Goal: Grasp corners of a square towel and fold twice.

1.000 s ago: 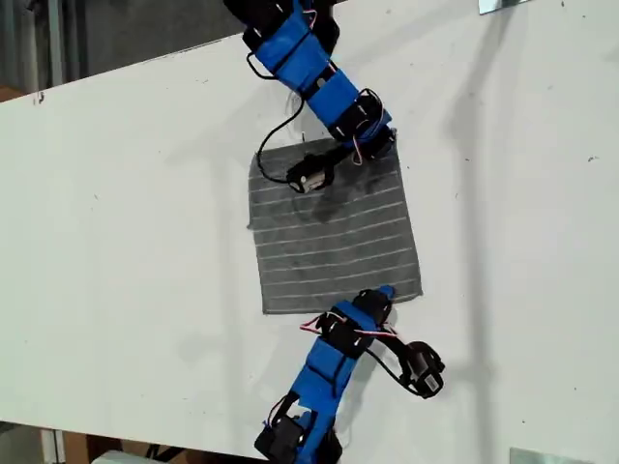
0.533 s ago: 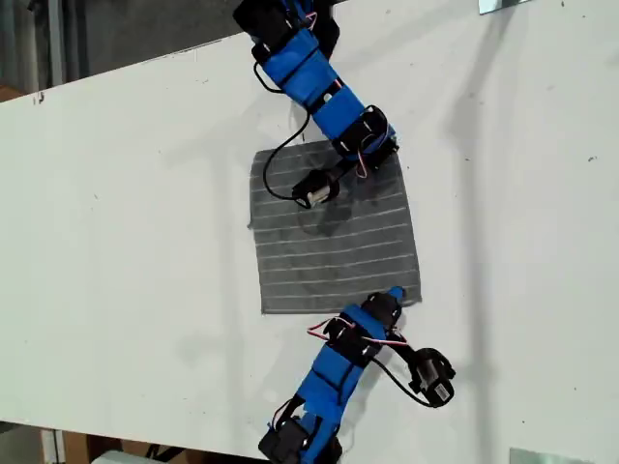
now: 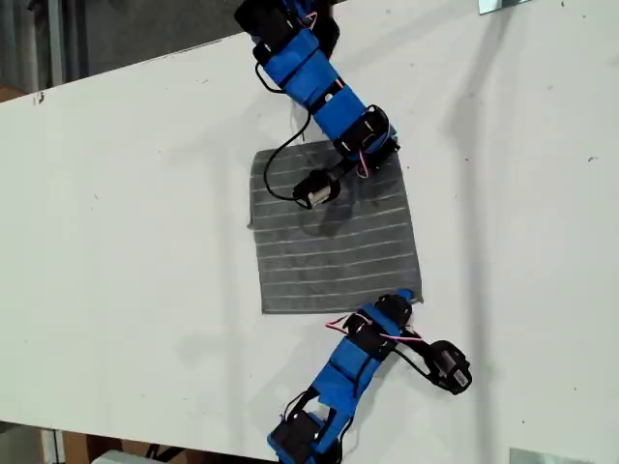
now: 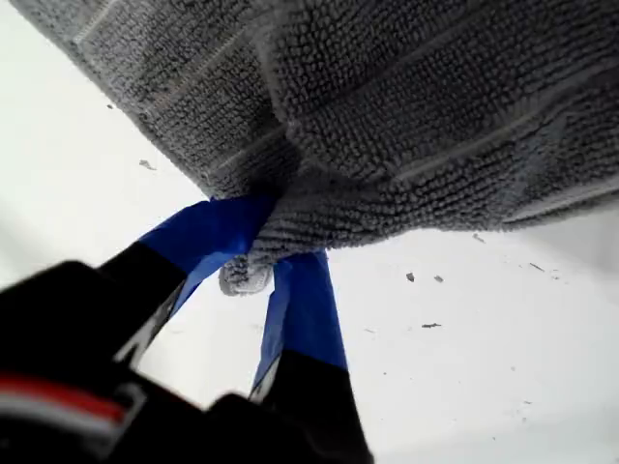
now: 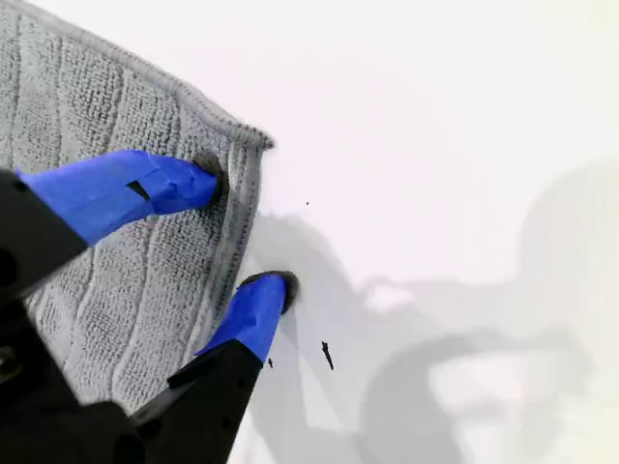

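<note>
The dark grey striped towel lies spread on the white table. My first gripper comes in from the exterior view's top and covers the towel's top right corner. In the first wrist view it is shut on that corner, with the cloth bunched above it. My second gripper reaches from the exterior view's bottom to the bottom right corner. It is open and straddles the hem, one finger on the cloth and the other on the table.
A metal bracket sits at the exterior view's top right and another at its bottom right. The table's far edge slants across the upper left. Bare tabletop lies to the towel's right.
My second gripper has slid right along the towel's lower edge to its bottom right corner. My first gripper shifted slightly down and right, then held still.
</note>
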Available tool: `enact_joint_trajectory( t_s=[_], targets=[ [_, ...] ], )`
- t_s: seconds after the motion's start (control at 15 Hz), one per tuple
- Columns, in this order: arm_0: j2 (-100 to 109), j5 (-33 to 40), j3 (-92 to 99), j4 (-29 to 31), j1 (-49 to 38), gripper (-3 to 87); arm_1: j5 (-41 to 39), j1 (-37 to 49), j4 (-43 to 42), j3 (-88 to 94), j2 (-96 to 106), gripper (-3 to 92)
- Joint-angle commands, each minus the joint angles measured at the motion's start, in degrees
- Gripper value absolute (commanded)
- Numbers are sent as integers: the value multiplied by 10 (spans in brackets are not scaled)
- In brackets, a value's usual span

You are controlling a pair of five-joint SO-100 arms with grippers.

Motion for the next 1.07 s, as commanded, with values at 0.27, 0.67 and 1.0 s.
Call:
enact_joint_trajectory(
  t_s=[0.27, 0.67, 1.0],
  targets=[
    [-9, 51, -72, -60, -19, 195, 25, -20, 13, -35, 4, -1],
    [6, 48, -66, -50, -18, 89, 25, -18, 9, -38, -5, -1],
    [-9, 15, -80, -40, -6, -2, 39, -18, 48, -79, -4, -1]
  ],
)
